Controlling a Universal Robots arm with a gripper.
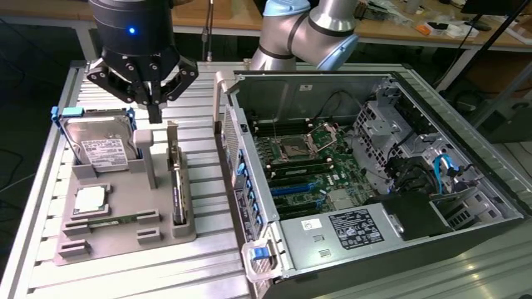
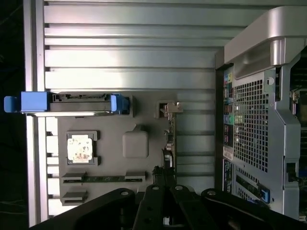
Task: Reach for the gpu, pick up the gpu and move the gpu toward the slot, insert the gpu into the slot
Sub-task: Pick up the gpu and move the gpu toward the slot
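**A:** How far has the job got?

**B:** Barely started, I'd say; it looks like the reach. The gpu (image 1: 176,180) stands on its edge in the gray fixture (image 1: 124,240), in the groove along the fixture's side nearest the open computer case (image 1: 432,249). Nothing has lifted it.

**A:** And the end effector?

**B:** The end effector (image 1: 154,115) hangs above the fixture's far end, between the hard drive (image 1: 99,146) and the bracket end of the gpu. Its fingers look pressed together, with nothing between them, and the tips are near the card but apart from it. In the wrist view the end effector (image 2: 163,184) looks down on the fixture, and the gpu (image 2: 169,139) shows as a thin strip close by the fingertips.

**A:** So no grasp.

**B:** None that I can see. The pickup, the carry and the insertion are all left to do.

**A:** Where is the slot?

**B:** The slot (image 1: 293,187) is one of the blue connectors on the green motherboard (image 1: 312,159) inside the case, well apart from the fixture, and it sits bare. The case stands beside the fixture on the ribbed tabletop (image 1: 199,261). A CPU chip (image 1: 90,199) lies in the fixture too, untouched.
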